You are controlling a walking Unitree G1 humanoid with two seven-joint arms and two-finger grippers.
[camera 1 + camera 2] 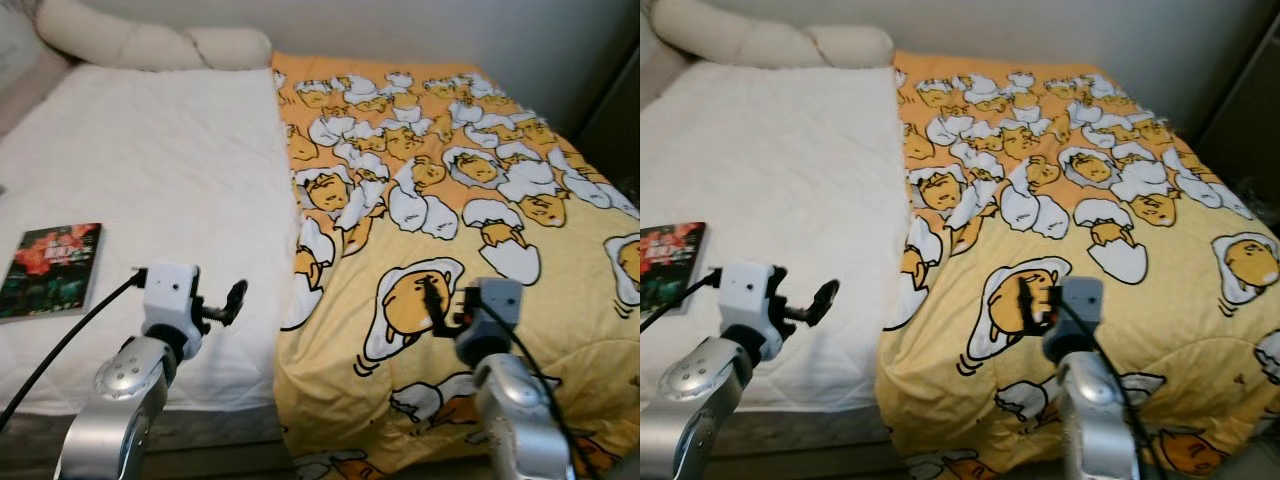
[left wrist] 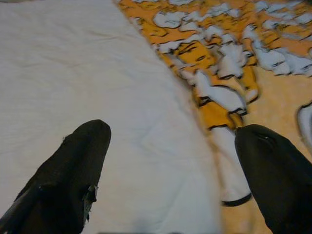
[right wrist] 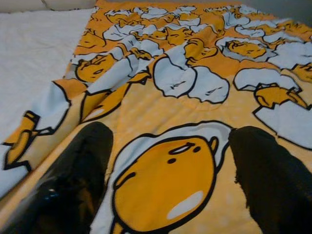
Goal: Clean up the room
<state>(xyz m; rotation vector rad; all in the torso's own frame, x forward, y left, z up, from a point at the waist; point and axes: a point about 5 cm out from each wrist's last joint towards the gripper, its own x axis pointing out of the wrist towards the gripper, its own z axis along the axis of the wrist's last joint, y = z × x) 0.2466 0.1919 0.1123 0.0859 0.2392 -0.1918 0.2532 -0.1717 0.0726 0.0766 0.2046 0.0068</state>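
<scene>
While both arms are raised over the foot of the bed, neither gripper holds anything. The left gripper (image 1: 236,297) hovers above the white quilted mattress cover (image 1: 150,180), its two black fingers spread wide apart, as the left wrist view shows. The right gripper (image 1: 433,298) hovers over the yellow cartoon-egg patterned blanket (image 1: 470,200), its fingers likewise parted with nothing between them.

The blanket covers only the half of the bed on the robot's right. Its folded, rumpled edge (image 1: 300,250) runs lengthwise from the head of the bed toward the foot, passing between the two grippers. That edge lies just to the right of the left gripper and to the left of the right gripper; the left gripper seems the nearer of the two. To spread the blanket, I judge the left gripper would reach slightly to its right and down onto that edge, then draw it leftward across the bare mattress cover.

A dark paperback book with a red flowered cover (image 1: 52,268) lies flat on the mattress cover, to the left of the left gripper and well apart from it, its long axis roughly along the bed's length. A cream bolster pillow (image 1: 150,42) rests at the head, far ahead of both grippers.
</scene>
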